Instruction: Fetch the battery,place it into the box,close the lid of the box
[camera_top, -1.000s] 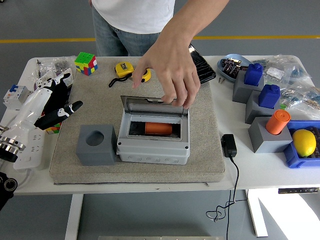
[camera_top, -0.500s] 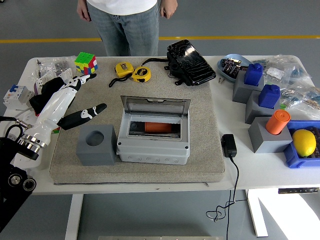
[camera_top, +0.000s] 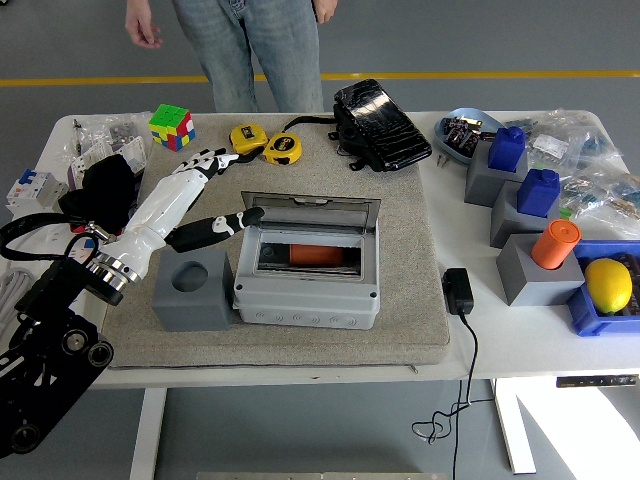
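Observation:
A grey box (camera_top: 308, 290) sits on the grey mat (camera_top: 420, 300) with its clear lid (camera_top: 312, 211) raised at the back. An orange battery (camera_top: 318, 256) lies inside it. My left hand (camera_top: 213, 195) reaches in from the left with its fingers spread and holds nothing. Its thumb tip is at the lid's left edge, and its other fingers point toward the yellow tape measures (camera_top: 266, 144). My right arm is out of sight. A person (camera_top: 250, 40) stands behind the table with both hands off it.
A grey block with a round hole (camera_top: 192, 290) stands left of the box. A Rubik's cube (camera_top: 171, 126), a black pouch (camera_top: 380, 126), and a black adapter with cable (camera_top: 458, 292) are nearby. Grey stands with blue and orange pieces (camera_top: 530, 220) and a lemon (camera_top: 608, 284) fill the right side.
The person's hand let go of the lid and drew back from the table. My left hand moved right and forward until its thumb reached the lid's left edge.

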